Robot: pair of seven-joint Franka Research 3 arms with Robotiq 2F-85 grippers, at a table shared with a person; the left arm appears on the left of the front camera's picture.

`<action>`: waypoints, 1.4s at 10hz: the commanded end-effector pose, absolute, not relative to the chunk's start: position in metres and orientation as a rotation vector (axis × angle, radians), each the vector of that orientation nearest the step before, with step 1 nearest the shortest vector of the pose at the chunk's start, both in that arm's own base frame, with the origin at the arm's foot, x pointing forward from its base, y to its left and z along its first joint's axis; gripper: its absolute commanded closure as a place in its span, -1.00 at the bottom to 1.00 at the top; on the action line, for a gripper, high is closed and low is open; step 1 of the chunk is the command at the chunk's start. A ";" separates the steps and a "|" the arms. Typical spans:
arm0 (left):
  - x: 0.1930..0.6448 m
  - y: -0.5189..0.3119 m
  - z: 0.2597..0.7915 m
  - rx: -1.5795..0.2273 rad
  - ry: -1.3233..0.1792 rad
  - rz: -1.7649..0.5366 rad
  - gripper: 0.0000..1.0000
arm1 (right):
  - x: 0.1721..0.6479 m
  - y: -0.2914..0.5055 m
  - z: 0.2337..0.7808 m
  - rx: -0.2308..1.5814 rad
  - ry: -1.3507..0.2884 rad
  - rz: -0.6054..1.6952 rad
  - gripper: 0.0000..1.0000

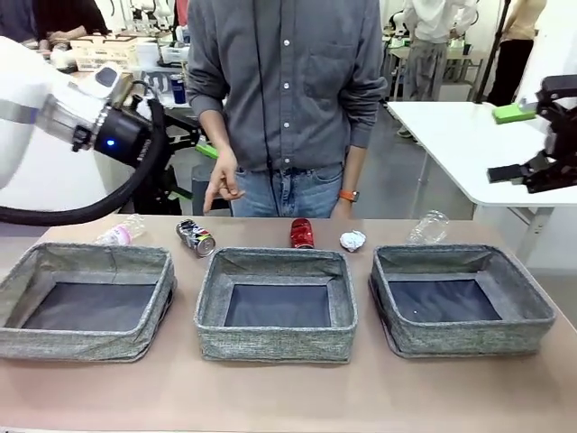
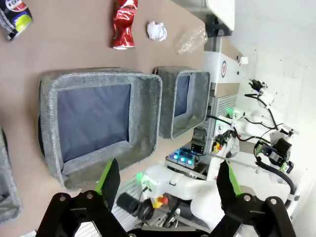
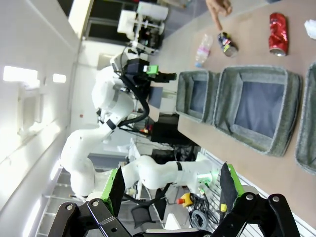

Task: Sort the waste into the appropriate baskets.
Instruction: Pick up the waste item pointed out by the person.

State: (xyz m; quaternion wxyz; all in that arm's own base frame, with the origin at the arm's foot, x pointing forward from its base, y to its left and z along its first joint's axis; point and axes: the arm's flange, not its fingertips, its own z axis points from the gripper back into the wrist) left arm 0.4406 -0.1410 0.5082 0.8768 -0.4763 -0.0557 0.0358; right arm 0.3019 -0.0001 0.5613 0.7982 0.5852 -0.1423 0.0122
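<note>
Three grey woven baskets stand in a row: left [image 1: 86,343], middle [image 1: 275,345], right [image 1: 469,337]. Behind them on the table lie a clear bottle with a pink label [image 1: 122,234], a dark printed can [image 1: 196,238], a red can [image 1: 302,233], a paper ball [image 1: 352,240] and another clear bottle [image 1: 430,226]. My left gripper [image 2: 168,180] hangs open high above the back of the table, holding nothing. My right gripper [image 1: 510,142] is raised at the far right, open and empty, well away from the waste.
A person stands at the far side of the table, with one hand [image 1: 221,187] pointing down above the dark printed can. My left arm's wrist [image 1: 117,137] and its black cable loop over the table's left end. A white table [image 1: 451,135] stands behind at the right.
</note>
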 end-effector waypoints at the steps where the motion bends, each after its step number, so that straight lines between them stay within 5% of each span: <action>1: 0.418 -0.127 0.522 -0.999 -0.197 0.064 -1.00 | 0.305 0.001 0.564 1.272 -0.324 0.049 -1.00; 3: 0.437 -0.137 0.514 -1.000 -0.136 0.074 -1.00 | 0.305 0.001 0.564 1.272 -0.324 0.049 -1.00; 4: 0.450 -0.136 0.509 -0.830 -0.213 0.351 -1.00 | 0.305 0.001 0.564 1.272 -0.324 0.049 -1.00; 6: 0.497 -0.139 0.488 -0.587 -0.100 0.599 -1.00 | 0.305 0.001 0.564 1.272 -0.324 0.049 -1.00; 10: 0.547 -0.163 0.455 -0.305 0.095 0.522 -1.00 | 0.305 0.001 0.564 1.272 -0.324 0.049 -1.00; 12: 0.528 -0.153 0.424 -0.326 0.004 0.577 -1.00 | 0.305 0.001 0.564 1.272 -0.324 0.049 -1.00; 14: 0.541 -0.159 0.431 -0.279 0.066 0.531 -1.00 | 0.305 0.001 0.564 1.272 -0.324 0.049 -1.00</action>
